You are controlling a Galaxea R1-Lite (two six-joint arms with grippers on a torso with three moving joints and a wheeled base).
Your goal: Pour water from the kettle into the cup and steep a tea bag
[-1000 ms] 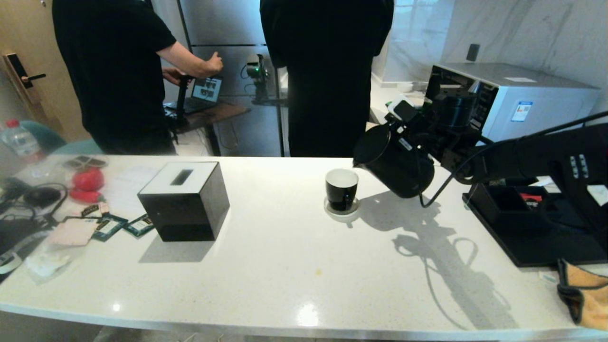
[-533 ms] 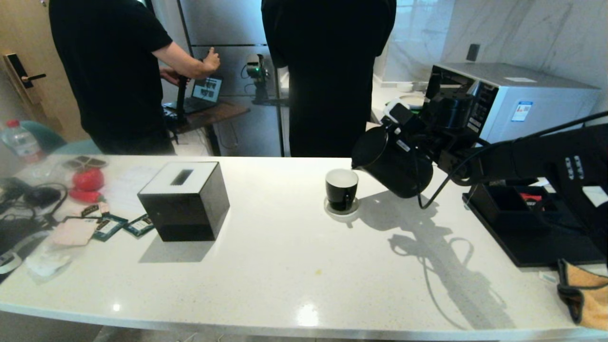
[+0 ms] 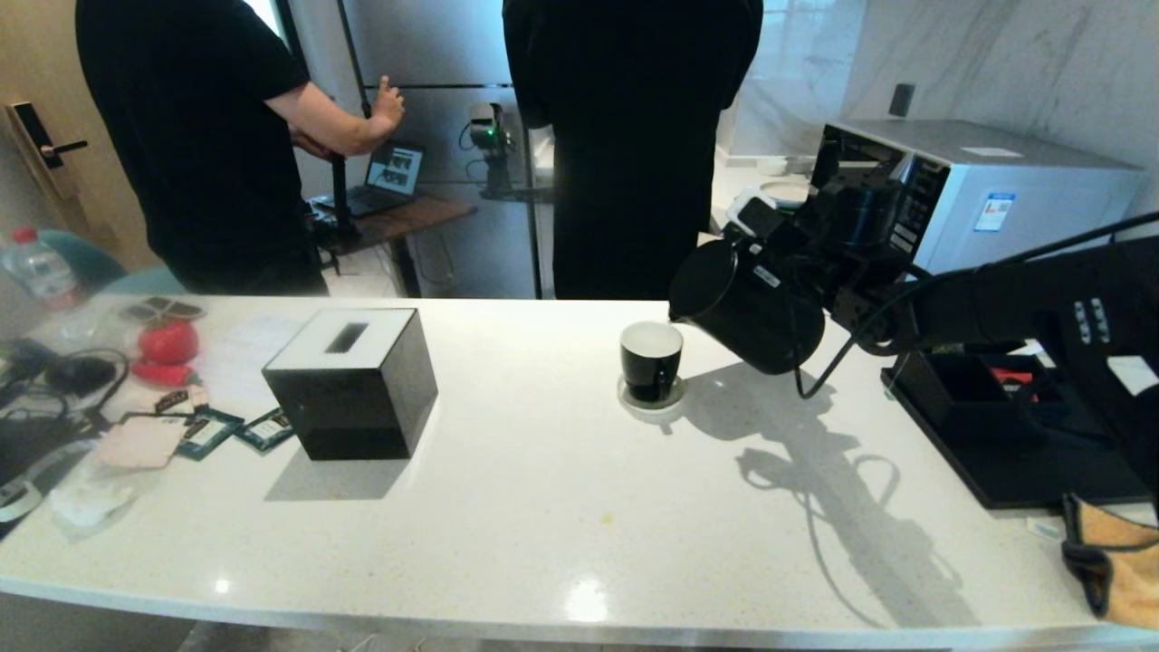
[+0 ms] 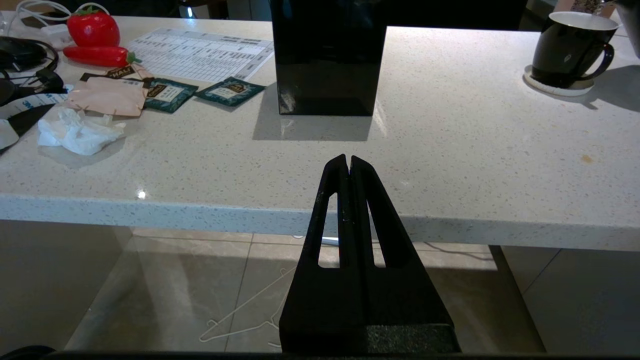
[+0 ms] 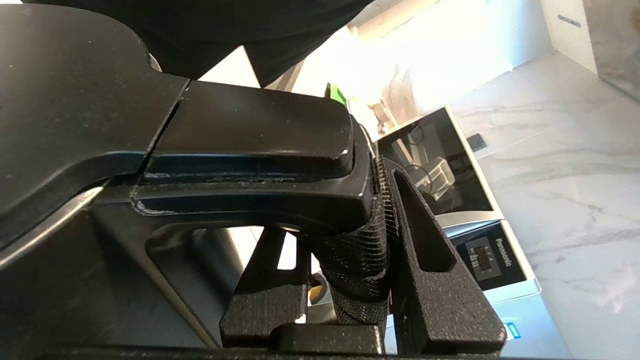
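Black: 1 kettle (image 3: 751, 308) tilted, clamped in right pincer (image 5: 350, 280), above 1 cup (image 3: 650, 360); left pincer (image 4: 348, 162) closed, empty.

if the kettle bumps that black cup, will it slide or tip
Probably slide first: the cup sits loose on a small saucer on smooth counter. It looks squat, so tipping seems less likely. Its glossy ceramic look suggests it could chip.
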